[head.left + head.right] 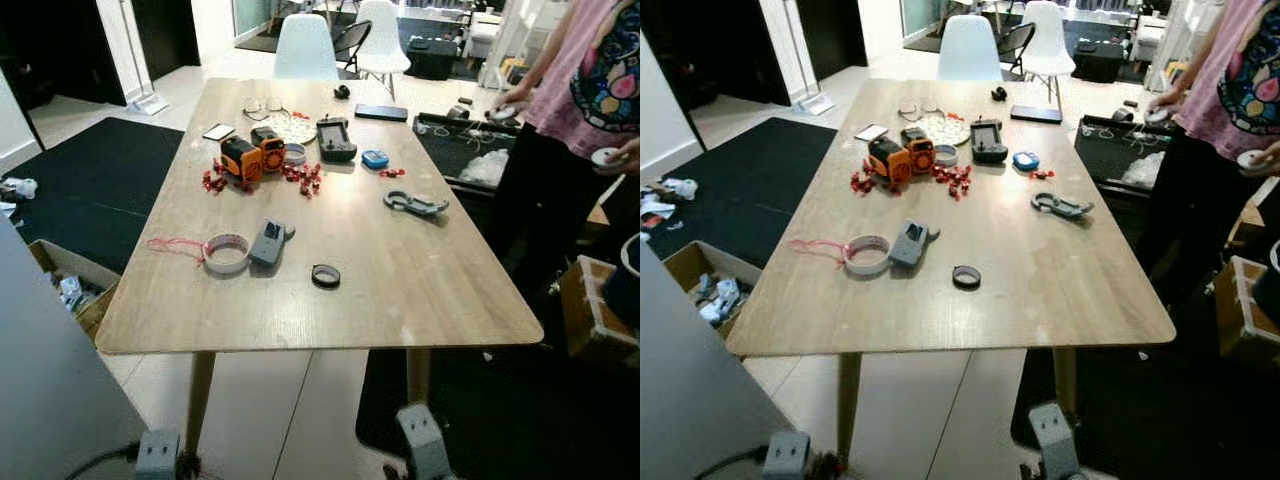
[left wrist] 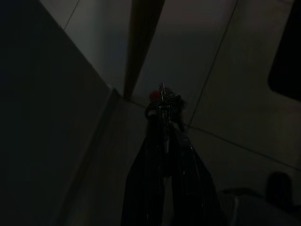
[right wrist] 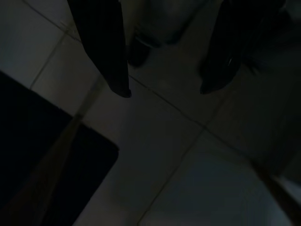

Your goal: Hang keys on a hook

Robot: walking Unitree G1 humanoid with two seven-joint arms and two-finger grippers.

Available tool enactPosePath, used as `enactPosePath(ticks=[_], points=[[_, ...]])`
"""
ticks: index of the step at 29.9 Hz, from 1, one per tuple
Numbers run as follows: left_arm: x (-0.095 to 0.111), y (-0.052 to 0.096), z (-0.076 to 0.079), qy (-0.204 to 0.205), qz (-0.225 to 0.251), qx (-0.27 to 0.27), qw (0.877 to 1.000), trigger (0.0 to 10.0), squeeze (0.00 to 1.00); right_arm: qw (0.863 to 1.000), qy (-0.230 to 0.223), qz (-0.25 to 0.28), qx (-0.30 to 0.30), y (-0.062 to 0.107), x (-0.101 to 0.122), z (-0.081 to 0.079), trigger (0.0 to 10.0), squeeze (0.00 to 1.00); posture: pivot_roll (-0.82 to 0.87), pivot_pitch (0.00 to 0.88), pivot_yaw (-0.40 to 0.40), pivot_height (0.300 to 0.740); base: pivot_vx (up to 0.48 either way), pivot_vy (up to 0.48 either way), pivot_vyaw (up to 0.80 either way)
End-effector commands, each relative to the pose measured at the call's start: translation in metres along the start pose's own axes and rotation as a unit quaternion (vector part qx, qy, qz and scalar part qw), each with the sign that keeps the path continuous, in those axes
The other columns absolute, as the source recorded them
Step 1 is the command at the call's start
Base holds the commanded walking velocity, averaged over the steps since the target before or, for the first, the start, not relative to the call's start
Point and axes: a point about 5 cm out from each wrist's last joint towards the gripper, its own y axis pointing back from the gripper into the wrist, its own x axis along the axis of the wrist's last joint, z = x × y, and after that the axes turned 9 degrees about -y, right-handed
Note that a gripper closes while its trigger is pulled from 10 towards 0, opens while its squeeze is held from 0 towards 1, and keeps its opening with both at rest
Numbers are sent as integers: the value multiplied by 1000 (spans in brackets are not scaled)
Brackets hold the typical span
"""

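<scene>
Down at my feet the left gripper point(image 2: 162, 101) hangs low over pale floor tiles, its fingers pressed together on the keys point(image 2: 161, 94), a glint of metal ring and a red tab at the tips. My right gripper point(image 3: 164, 89) hangs idle beside it with fingers spread and nothing between them.

I can't pick out a hook anywhere, so my worry is walking off to search with the keys pinched only at the tips; a jolt could shake them loose onto the tiles.

Dead ahead, the wooden table point(image 1: 420, 290) blocks the way at twelve o'clock, littered with a tape roll point(image 1: 226, 253), a grey gadget point(image 1: 268, 242) and an orange device point(image 1: 252, 155). At two o'clock a person point(image 1: 585, 110) stands close to the table's edge, and a cardboard box point(image 1: 62, 275) sits at nine o'clock, so either way round is tight.
</scene>
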Motion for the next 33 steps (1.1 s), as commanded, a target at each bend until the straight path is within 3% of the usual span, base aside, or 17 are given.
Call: enactPosePath(ticks=[1, 6, 23, 33], points=[[2, 0, 2, -1, 9, -2, 1000, 10000, 0, 1000, 3, -6, 4, 2, -5, 2, 10000, 0, 65, 37, -48, 740, 0, 0, 0], [2, 0, 2, 0, 9, -1, 1000, 10000, 0, 1000, 7, -8, 6, 2, -5, 1, 10000, 0, 66, 38, -49, 740, 0, 0, -205], [0, 0, 0, 3, 3, 1, 1000, 10000, 0, 1000, 0, -10, 5, 3, -7, 1, 10000, 0, 62, 39, -53, 740, 0, 0, -800], [0, 0, 2, 19, -2, 9, 1000, 10000, 0, 1000, -1, -12, 2, 3, -6, 3, 10000, 0, 59, 41, -59, 740, 0, 0, -42]])
